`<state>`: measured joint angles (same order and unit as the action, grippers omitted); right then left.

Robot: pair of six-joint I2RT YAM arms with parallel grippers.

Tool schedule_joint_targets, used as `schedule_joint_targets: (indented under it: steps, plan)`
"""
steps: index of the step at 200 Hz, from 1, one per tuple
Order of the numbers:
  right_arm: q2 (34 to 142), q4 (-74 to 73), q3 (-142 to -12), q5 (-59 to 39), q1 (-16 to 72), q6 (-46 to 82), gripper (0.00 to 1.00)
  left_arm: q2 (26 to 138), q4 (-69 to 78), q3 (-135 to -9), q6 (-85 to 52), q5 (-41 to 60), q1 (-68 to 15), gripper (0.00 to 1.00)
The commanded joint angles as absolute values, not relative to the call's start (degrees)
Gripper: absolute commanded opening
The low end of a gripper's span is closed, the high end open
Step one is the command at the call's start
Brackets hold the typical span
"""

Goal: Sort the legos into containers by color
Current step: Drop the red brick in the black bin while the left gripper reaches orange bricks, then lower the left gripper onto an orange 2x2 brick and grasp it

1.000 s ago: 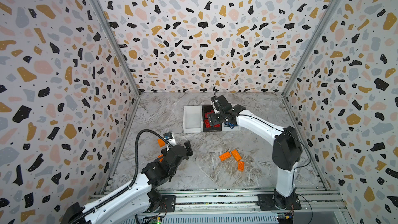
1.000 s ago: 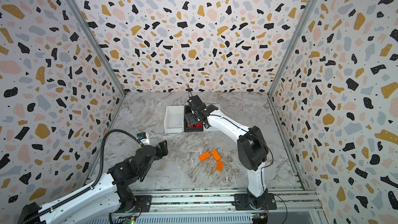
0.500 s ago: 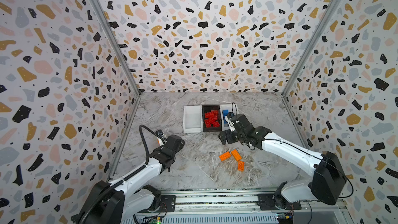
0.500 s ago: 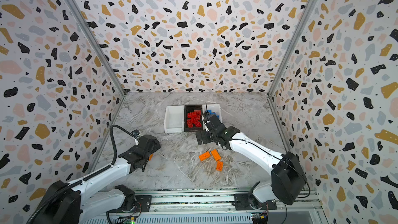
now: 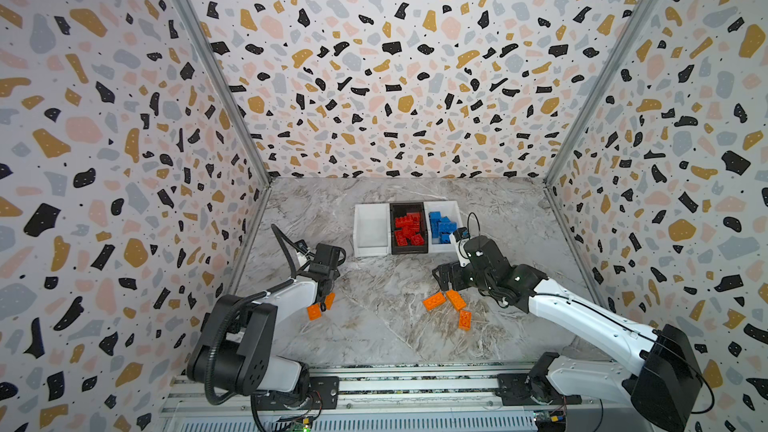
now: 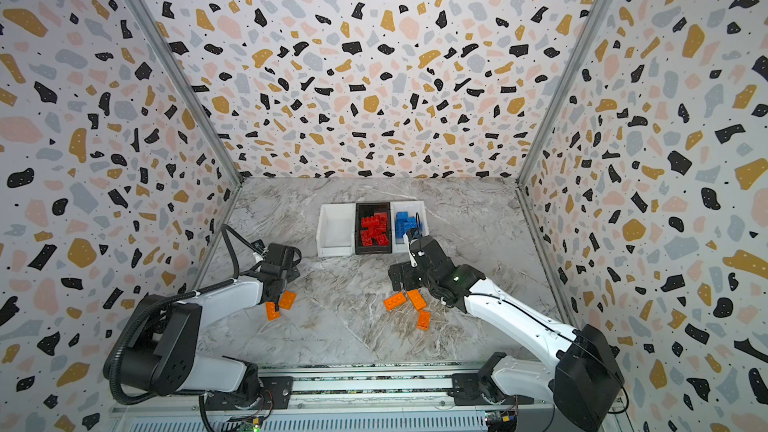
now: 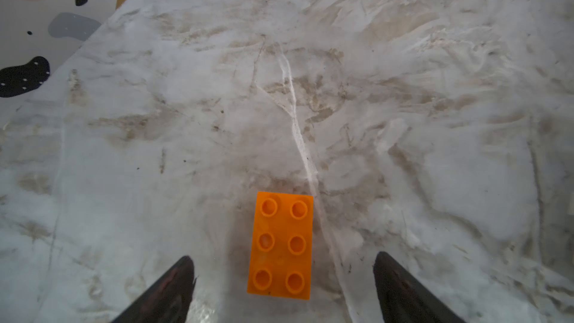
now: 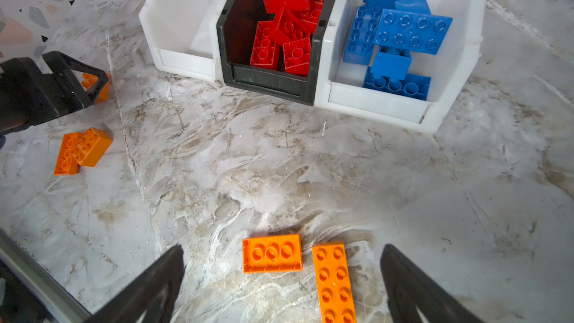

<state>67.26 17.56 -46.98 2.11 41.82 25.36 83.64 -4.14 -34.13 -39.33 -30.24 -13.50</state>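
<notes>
The left gripper [image 7: 282, 257] hangs low over the marble tabletop [image 7: 403, 88] with its jaws wide and nothing held. An orange six-stud brick [image 7: 281, 245] lies flat between the fingers, its long sides facing them and clear of both. To make this pick well, go straight down and close squarely across the short width so both fingers meet the brick together. Then lift clear before swinging away. In both top views this brick seems to be hidden under the wrist, so I take it to be separate from the orange pair [image 5: 314, 311], which lie touching at lower left of centre.

It belongs in the empty white bin [image 5: 371, 228], leftmost of the row at mid-frame. Beside that stand the black bin [image 5: 409, 249] of red bricks [image 5: 409, 230] and the second white bin [image 5: 442, 248] of blue bricks [image 5: 442, 224].

The right gripper [image 8: 282, 248] is also spread wide and empty. It hangs above an upturned orange brick [image 8: 272, 253] and an eight-stud orange brick [image 8: 334, 281] lying just beside each other, with a third orange brick [image 5: 465, 320] near. It should straddle one brick only, or a finger may wedge between neighbours.

A second ago the right gripper was up at the bins, over the black one, and it has since come down-frame to the orange group. The left arm was then drawn back with its gripper lifted, and the gripper has now come a little left and sits low.
</notes>
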Motion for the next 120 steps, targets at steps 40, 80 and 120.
schedule_joint_targets:
  steps: [40, 80, 120]
  plan:
    - [63.1, 17.0, -45.7, 1.8, 39.5, 26.2, 0.99, 90.1, -2.2, -39.3, -36.5, -26.2, -10.9, 0.63]
    - [62.9, 17.4, -45.9, 1.9, 38.6, 26.2, 0.99, 88.9, -3.0, -37.6, -36.9, -24.7, -10.9, 0.58]
    - [65.2, 16.6, -46.7, 0.6, 38.4, 26.2, 0.99, 89.0, -2.5, -35.7, -36.7, -23.7, -10.9, 0.34]
